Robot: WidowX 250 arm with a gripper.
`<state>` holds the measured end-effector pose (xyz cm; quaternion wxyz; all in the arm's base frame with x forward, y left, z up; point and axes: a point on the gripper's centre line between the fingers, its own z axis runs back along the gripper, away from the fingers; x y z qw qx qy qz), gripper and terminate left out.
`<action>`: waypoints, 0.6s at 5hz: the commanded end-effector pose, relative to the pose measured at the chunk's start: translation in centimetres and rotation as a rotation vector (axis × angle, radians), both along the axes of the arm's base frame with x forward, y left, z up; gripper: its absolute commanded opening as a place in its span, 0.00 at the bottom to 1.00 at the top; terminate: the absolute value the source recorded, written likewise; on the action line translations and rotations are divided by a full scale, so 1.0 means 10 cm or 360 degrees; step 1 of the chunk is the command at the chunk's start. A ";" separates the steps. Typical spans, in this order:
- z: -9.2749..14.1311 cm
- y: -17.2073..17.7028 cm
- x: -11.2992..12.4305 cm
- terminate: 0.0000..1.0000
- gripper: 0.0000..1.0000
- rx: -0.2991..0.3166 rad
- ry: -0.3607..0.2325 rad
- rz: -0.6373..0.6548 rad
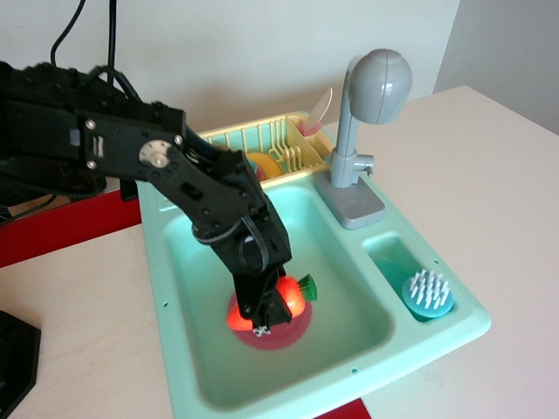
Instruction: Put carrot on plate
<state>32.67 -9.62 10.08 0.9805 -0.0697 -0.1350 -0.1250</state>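
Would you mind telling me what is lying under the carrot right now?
The pink plate on the sink floor lies under the carrot, which the gripper grips. Only the plate's rim shows; arm and carrot cover its middle, so contact cannot be confirmed.
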 end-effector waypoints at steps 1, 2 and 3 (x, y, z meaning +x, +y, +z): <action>-0.25 -0.04 0.02 0.00 0.00 0.0054 0.0009 -0.0004; -0.21 0.05 0.05 0.00 0.00 0.0113 -0.0010 0.0046; -0.05 0.12 0.07 0.00 1.00 0.0143 -0.0030 0.0090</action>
